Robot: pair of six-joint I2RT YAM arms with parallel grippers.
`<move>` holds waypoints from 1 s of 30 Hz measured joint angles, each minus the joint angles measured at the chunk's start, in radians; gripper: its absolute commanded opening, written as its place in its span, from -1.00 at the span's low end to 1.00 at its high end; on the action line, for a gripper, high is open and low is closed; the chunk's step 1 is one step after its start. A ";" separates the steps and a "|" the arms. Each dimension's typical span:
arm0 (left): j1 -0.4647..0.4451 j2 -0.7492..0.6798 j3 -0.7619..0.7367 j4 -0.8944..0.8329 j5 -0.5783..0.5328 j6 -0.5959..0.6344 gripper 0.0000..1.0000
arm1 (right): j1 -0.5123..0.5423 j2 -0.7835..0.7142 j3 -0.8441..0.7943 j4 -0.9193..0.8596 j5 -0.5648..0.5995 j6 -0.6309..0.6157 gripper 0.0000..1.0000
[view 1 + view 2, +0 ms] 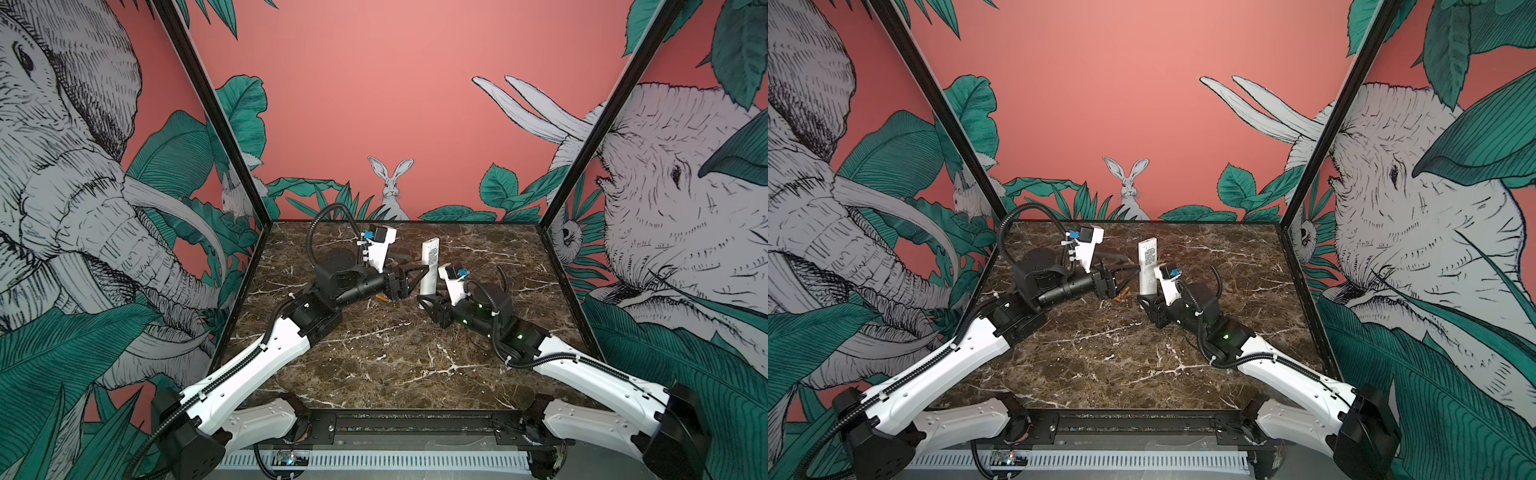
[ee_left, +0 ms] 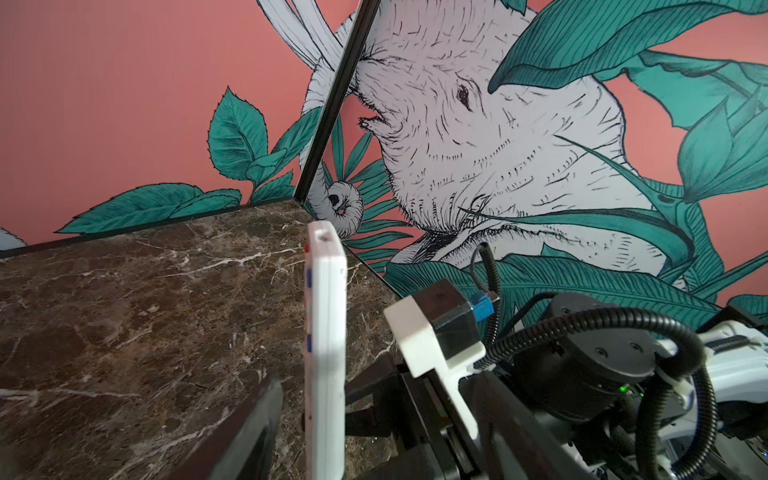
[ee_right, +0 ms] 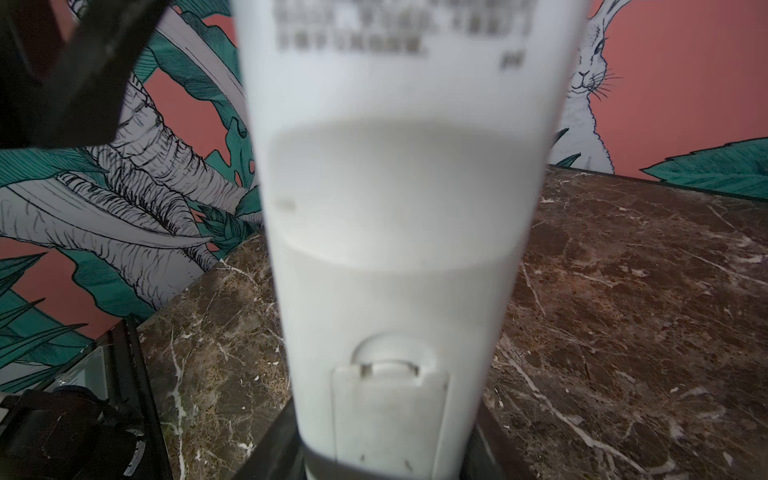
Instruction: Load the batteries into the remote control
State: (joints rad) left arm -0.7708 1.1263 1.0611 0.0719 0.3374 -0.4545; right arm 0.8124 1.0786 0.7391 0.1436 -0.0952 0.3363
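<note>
The white remote control (image 1: pixel 430 266) (image 1: pixel 1148 266) stands upright above the middle of the table. My right gripper (image 1: pixel 426 300) (image 1: pixel 1147 297) (image 3: pixel 386 467) is shut on its lower end. Its plain back with a closed battery cover (image 3: pixel 390 411) fills the right wrist view. My left gripper (image 1: pixel 424 272) (image 1: pixel 1129 266) (image 2: pixel 365 399) is open, one finger on each side of the remote (image 2: pixel 326 332), with a gap on both sides. An orange battery (image 1: pixel 381 297) (image 1: pixel 1121 296) lies on the table under the left gripper, partly hidden.
The dark marble table (image 1: pixel 374 365) is walled by printed panels at the back and both sides, with black corner posts (image 1: pixel 216 124). Both arms reach in from the front edge, and their cables loop above the wrists.
</note>
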 measured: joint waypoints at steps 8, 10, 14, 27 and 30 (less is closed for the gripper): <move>-0.028 0.077 0.032 0.003 -0.068 0.003 0.19 | 0.008 0.005 0.000 0.001 0.023 0.017 -1.00; -0.031 0.096 0.037 0.005 -0.085 0.003 0.14 | 0.010 0.005 0.000 0.001 0.029 0.019 -1.00; -0.032 0.125 0.047 0.006 -0.112 0.002 0.05 | 0.015 0.006 0.000 0.001 0.033 0.019 -1.00; -0.039 0.169 0.064 0.009 -0.174 -0.020 -0.29 | 0.022 0.025 0.000 0.001 0.042 0.019 -1.00; -0.040 0.180 0.064 0.009 -0.174 -0.022 -0.30 | 0.026 0.029 0.000 0.001 0.048 0.019 -1.00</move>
State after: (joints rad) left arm -0.8104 1.3060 1.1252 0.0807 0.1631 -0.4763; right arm 0.8387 1.1072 0.7391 0.1444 -0.0467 0.3557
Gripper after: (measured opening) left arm 0.355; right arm 0.482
